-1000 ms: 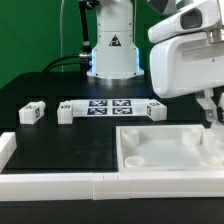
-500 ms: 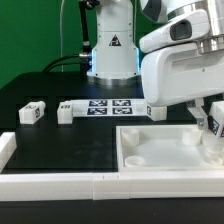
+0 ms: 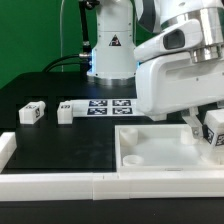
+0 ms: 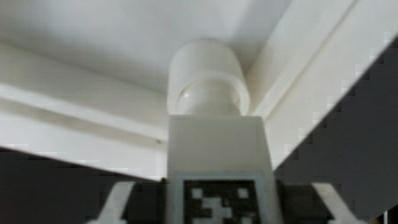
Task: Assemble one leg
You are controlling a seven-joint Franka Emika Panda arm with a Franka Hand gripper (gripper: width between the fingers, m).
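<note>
at three o'clock in the exterior view, by a corner of the large white square rimmed plastic panel (image 3: pixel 162 154), the small white stubby plastic leg (image 3: pixel 216 127) with a black-and-white tag is gripped by the two-finger gripper (image 3: pixel 208 129), its jaws closed upon it.

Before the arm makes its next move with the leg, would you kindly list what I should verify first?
1. Grip: the gripper has its jaws closed on the leg. Ok.
2. Position: the leg's tip is over a corner of the white panel, as seen in the wrist view. Ok.
3. Alignment with a mounting hole: the round mounting hole is visible just beyond the leg's tip, but not whether the two line up. Cannot tell.
4. Contact between the leg and the panel: cannot tell.
5. Clear path: the two spare legs lie apart from the panel, at the exterior view's left. Ok.
</note>
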